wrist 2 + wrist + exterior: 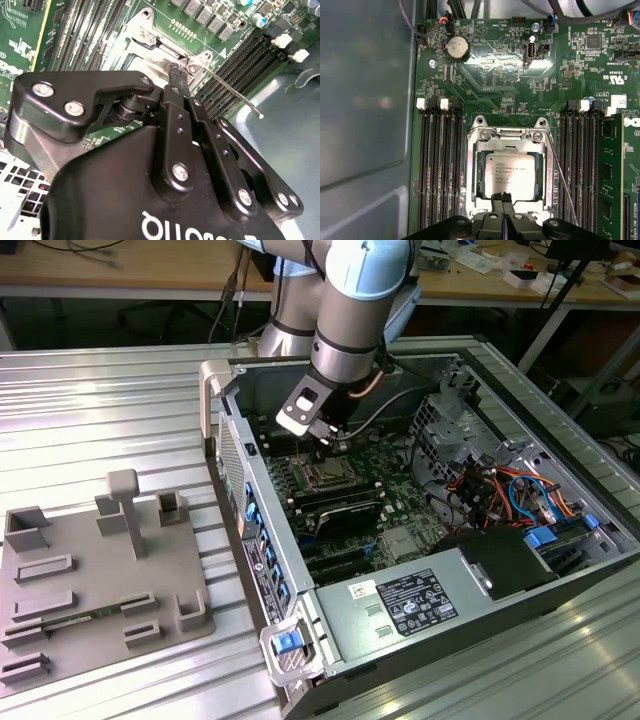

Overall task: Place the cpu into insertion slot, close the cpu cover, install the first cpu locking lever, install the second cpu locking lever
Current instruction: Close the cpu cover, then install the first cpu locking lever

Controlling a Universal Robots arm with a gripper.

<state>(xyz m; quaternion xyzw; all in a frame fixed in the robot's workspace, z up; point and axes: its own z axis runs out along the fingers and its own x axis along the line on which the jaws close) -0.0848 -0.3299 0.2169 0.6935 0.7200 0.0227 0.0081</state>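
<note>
The cpu (512,170) sits in the insertion slot (480,181) with the cpu cover (510,145) down. At lower centre the end effector (502,198), fingers together, meets the cover's edge. One locking lever (563,177) looks unlatched.

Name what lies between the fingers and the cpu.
In the first wrist view, just the rim of the cpu cover separates the fingers from the cpu.

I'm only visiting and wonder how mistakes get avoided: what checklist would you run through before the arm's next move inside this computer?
1. cpu seated in the insertion slot: ok.
2. cpu cover lowered over it: ok.
3. Cover pressed fully flat: cannot tell.
4. locking lever hooked down: not ok, its end juts over the memory slots.
5. end effector at the cover's edge, shut: ok.
</note>
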